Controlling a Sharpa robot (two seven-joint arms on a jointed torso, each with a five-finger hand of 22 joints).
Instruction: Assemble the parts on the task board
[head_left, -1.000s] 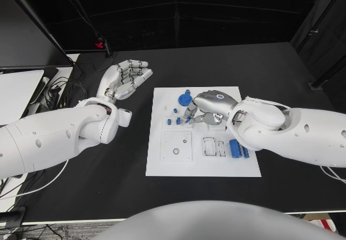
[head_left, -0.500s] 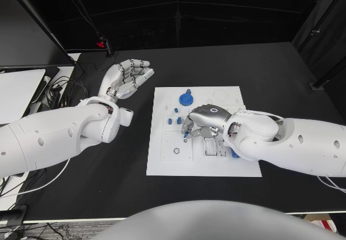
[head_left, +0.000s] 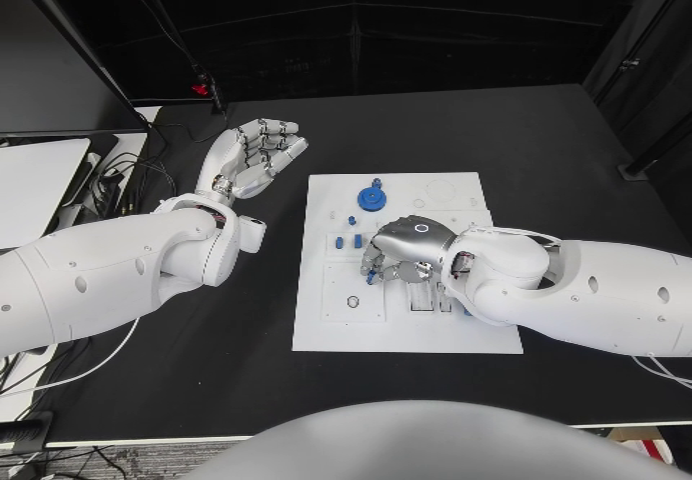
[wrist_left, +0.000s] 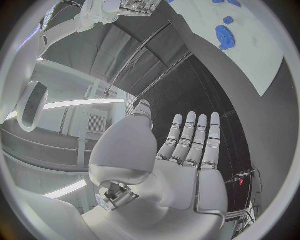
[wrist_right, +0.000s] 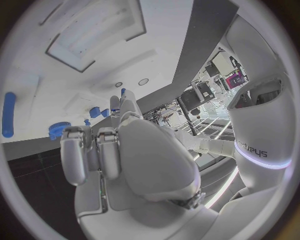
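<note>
The white task board (head_left: 408, 335) lies in the middle of the black table. A blue gear (head_left: 372, 198) stands near its far edge, with small blue pegs (head_left: 346, 242) a little nearer. My right hand (head_left: 411, 250) hovers low over the board's middle with its fingers curled down, pinching a small blue part (head_left: 372, 277) at the fingertips. The right wrist view shows that blue part (wrist_right: 122, 91) past the fingers, along with the gear (wrist_right: 59, 131) and a long blue part (wrist_right: 7, 120). My left hand (head_left: 260, 150) is off the board to its left, open and flat, holding nothing (wrist_left: 181, 150).
A square white insert with a hole (head_left: 352, 293) and narrow slots (head_left: 420, 297) lie on the board's near half. My right forearm (head_left: 577, 290) covers the board's right side. Cables and a grey panel (head_left: 43, 180) sit at the table's left edge.
My right hand has moved from beside the blue gear toward the near side, to the board's middle, carrying a small blue part. The left hand has barely moved.
</note>
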